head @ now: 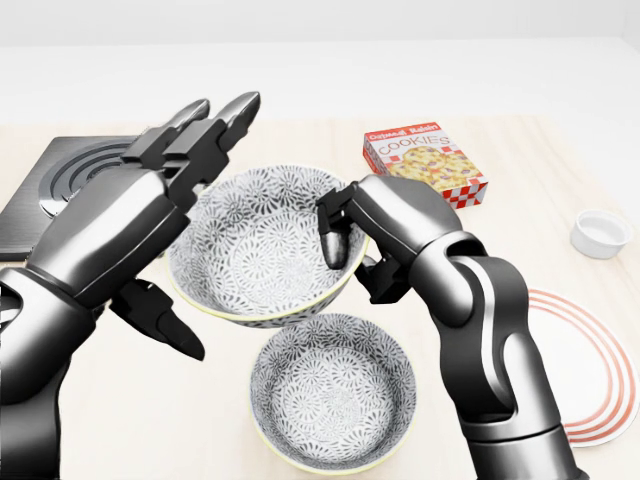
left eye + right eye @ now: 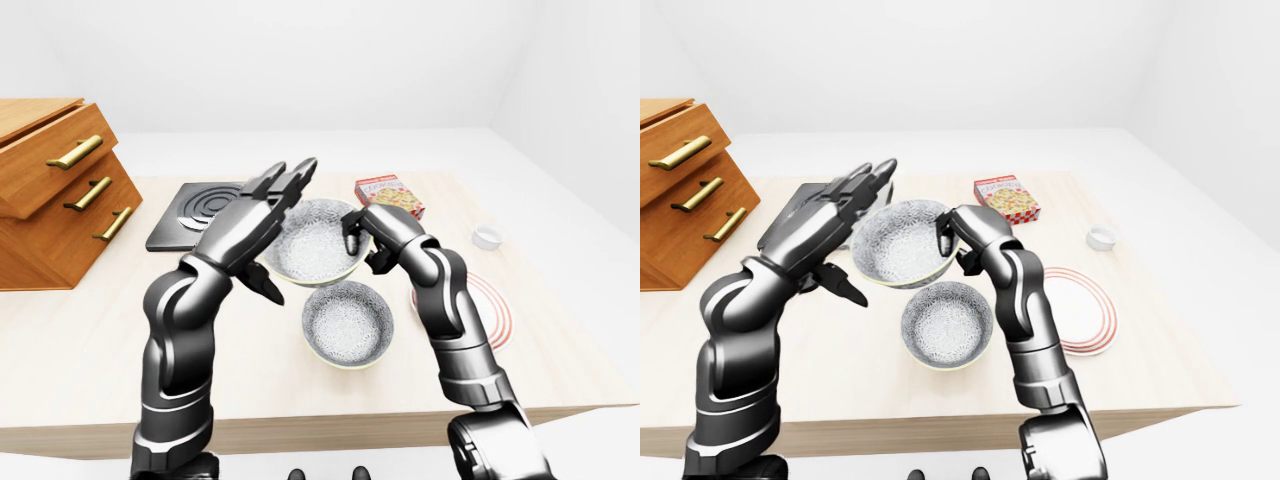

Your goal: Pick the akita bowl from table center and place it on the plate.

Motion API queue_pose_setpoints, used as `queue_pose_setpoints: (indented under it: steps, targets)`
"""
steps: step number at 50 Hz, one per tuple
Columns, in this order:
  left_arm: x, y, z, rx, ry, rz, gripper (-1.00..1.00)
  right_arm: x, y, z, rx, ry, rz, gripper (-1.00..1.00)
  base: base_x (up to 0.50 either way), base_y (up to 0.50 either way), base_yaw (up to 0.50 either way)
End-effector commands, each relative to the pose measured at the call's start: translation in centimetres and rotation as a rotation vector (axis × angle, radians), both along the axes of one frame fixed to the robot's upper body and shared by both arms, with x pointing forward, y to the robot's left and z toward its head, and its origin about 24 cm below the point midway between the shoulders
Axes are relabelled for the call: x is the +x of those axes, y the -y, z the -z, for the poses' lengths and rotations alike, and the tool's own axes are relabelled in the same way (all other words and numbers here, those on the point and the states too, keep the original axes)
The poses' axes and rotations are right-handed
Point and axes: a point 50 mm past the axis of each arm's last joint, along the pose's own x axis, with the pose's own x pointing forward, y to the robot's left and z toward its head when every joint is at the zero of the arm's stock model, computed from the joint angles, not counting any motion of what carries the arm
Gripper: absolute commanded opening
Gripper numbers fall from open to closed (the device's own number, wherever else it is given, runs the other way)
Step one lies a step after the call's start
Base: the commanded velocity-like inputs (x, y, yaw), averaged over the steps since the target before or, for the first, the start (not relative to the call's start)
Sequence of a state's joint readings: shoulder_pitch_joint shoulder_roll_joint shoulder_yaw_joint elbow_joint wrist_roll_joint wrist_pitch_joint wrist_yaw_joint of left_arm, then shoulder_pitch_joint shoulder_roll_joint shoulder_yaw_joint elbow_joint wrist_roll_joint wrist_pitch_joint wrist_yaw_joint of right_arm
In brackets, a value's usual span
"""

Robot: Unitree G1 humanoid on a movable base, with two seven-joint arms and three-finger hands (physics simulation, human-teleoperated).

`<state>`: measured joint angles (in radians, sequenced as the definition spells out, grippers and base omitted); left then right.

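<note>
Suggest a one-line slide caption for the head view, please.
Right hand pinches the akita bowl above a second bowl, left hand open beside it, plate at right.

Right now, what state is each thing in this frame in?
upper akita bowl: lifted, tilted, empty
lower bowl: resting upright, empty
right hand: shut on the upper akita bowl's rim
left hand: open, fingers spread
plate: bare
cookie box: lying flat
drawers: shut

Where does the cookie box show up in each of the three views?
Left-eye view: cookie box in the upper half, right of centre.
Head view: cookie box upper right of centre.
Right-eye view: cookie box just right of centre, upper half.
Shared landmark: the white cup to its lower right.
</note>
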<state>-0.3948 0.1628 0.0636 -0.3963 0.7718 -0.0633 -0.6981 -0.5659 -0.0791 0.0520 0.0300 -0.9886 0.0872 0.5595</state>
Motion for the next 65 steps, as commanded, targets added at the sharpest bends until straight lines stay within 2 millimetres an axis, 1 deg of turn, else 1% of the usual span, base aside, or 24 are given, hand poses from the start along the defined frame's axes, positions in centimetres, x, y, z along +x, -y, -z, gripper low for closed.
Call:
queue_pose_setpoints:
  steps: [1, 2, 3, 5, 7, 8, 11, 12, 13, 15, 17, 20, 22, 27, 33, 40, 46, 50, 52, 61, 65]
  targets:
    - [-0.4, -1.6, -6.9, -0.361, 0.209, 0.069, 1.00, -0.2, 0.7, -0.4, 0.138, 0.021, -0.020, -1.00, 0.00, 0.00, 0.00]
    - [-0.5, -2.0, -7.9, -0.412, 0.257, 0.089, 1.00, -0.2, 0.8, -0.4, 0.139, 0.022, -0.019, -1.00, 0.00, 0.00, 0.00]
    - [-0.1, -3.3, -8.9, -0.512, 0.304, 0.080, 1.00, -0.2, 1.0, -0.5, 0.140, 0.027, -0.013, -1.00, 0.00, 0.00, 0.00]
    - [0.6, -4.3, -9.1, -0.589, 0.307, 0.081, 1.00, -0.2, 1.2, -0.7, 0.147, 0.035, -0.007, -1.00, 0.00, 0.00, 0.00]
    - [1.2, -4.9, -8.2, -0.627, 0.259, 0.077, 1.00, -0.2, 1.6, -0.8, 0.153, 0.041, 0.001, -1.00, 0.00, 0.00, 0.00]
    - [1.1, -5.4, -8.0, -0.708, 0.270, 0.072, 1.00, -0.2, 2.0, -0.8, 0.160, 0.044, 0.012, -1.00, 0.00, 0.00, 0.00]
    - [1.3, -5.7, -6.2, -0.737, 0.213, 0.052, 1.00, -0.4, 2.6, -0.7, 0.159, 0.048, 0.024, -1.00, 0.00, 0.00, 0.00]
    - [1.3, -6.0, -5.3, -0.771, 0.192, 0.029, 1.00, -0.7, 3.0, -0.7, 0.160, 0.052, 0.033, -1.00, 0.00, 0.00, 0.00]
    - [1.4, -6.2, -5.0, -0.790, 0.185, 0.019, 1.00, -0.8, 3.2, -0.7, 0.159, 0.053, 0.036, -1.00, 0.00, 0.00, 0.00]
    - [1.6, -6.2, -3.9, -0.787, 0.148, -0.008, 1.00, -1.0, 3.7, -0.6, 0.161, 0.057, 0.049, -1.00, 0.00, 0.00, 0.00]
    - [1.1, -6.1, -3.5, -0.784, 0.149, -0.012, 1.00, -1.4, 4.3, -0.6, 0.161, 0.064, 0.062, -1.00, 0.00, 0.00, 0.00]
    - [0.8, -5.9, -3.5, -0.788, 0.158, -0.005, 1.00, -1.8, 4.8, -0.8, 0.159, 0.076, 0.070, -1.00, 0.00, 0.00, 0.00]
    - [0.5, -5.7, -3.2, -0.792, 0.153, 0.000, 1.00, -2.2, 5.5, -0.8, 0.156, 0.085, 0.087, -1.00, 0.00, 0.00, 0.00]
    - [-0.2, -5.6, -2.5, -0.809, 0.137, 0.009, 1.00, -3.1, 6.6, -0.2, 0.157, 0.086, 0.121, -1.00, 0.00, 0.00, 0.00]
    - [-1.4, -5.3, -2.5, -0.789, 0.155, 0.029, 1.00, -3.9, 8.4, 0.1, 0.167, 0.090, 0.172, -1.00, 0.00, 0.00, 0.00]
    - [-1.7, -4.6, -2.5, -0.760, 0.153, 0.048, 1.00, -4.4, 9.7, 0.3, 0.173, 0.096, 0.212, -1.00, 0.00, 0.00, 0.00]
    - [-1.4, -4.7, -2.6, -0.755, 0.148, 0.045, 1.00, -5.0, 10.7, 1.2, 0.190, 0.086, 0.256, -1.00, 0.00, 0.00, 0.00]
    - [-1.1, -4.6, -2.0, -0.755, 0.123, 0.033, 1.00, -5.3, 11.4, 1.5, 0.201, 0.085, 0.282, -1.00, 0.00, 0.00, 0.00]
    - [-1.1, -4.4, -1.9, -0.751, 0.115, 0.037, 1.00, -5.8, 12.2, 1.8, 0.211, 0.080, 0.307, -1.00, 0.00, 0.00, 0.00]
    - [-1.0, -4.3, -1.9, -0.746, 0.113, 0.039, 1.00, -6.7, 14.3, 2.9, 0.232, 0.064, 0.390, -1.00, 0.00, 0.00, 0.00]
    - [-0.9, -4.3, -1.7, -0.746, 0.105, 0.036, 1.00, -6.8, 14.7, 3.3, 0.235, 0.057, 0.411, -1.00, 0.00, 0.00, 0.00]
